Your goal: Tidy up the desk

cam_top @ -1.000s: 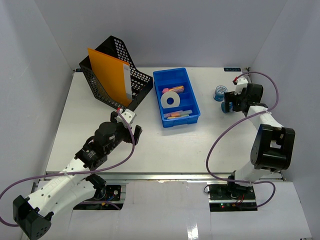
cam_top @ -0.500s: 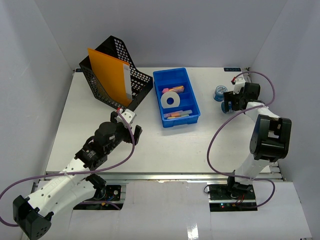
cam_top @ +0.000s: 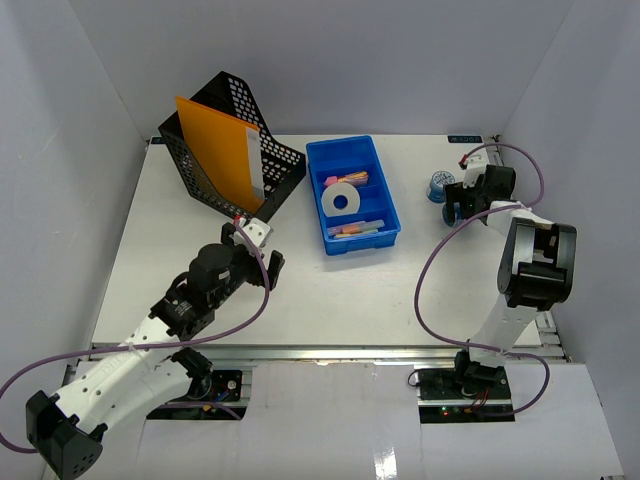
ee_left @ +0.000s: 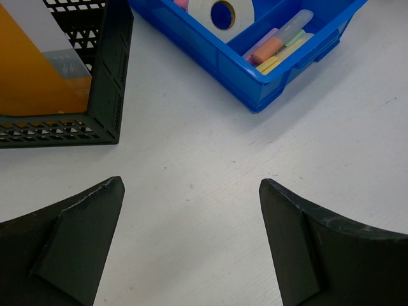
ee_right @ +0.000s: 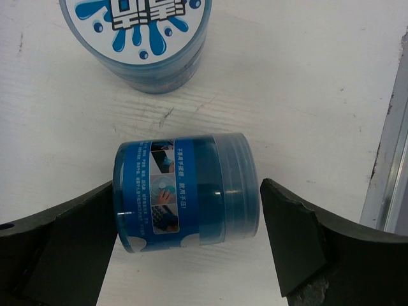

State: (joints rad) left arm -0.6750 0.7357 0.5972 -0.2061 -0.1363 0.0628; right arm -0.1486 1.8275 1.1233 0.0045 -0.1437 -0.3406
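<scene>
Where the arms are bolted, a metal rail (cam_top: 330, 350) runs along the front edge of the desk (cam_top: 350, 290), a broad white tabletop that fills the floor of the enclosure and carries everything else. Just past the rail, the left gripper (ee_left: 190, 185) hovers over bare desk with its fingers spread wide and nothing between them.

Further in on the right, the right gripper (ee_right: 187, 185) brackets a blue jar (ee_right: 191, 204) lying on its side. One finger sits at the jar's base and the other at its clear lid, with almost no gap, but I cannot tell whether they press on it. The jar's label carries a small photo and columns of fine Chinese print, too small to read. Just beyond it stands a second jar (ee_right: 137, 38), its white lid printed with bold blue characters and a splash design cut off by the frame. The desk here shows fine scratches.

At mid-table sits a blue tray (cam_top: 390, 195) holding a white tape roll (cam_top: 341, 198) and pastel highlighters (ee_left: 274, 51). To its left stands a black mesh file holder (cam_top: 280, 160) with an orange folder (cam_top: 215, 150). Plain pale walls (cam_top: 400, 60) close in the back and sides.
</scene>
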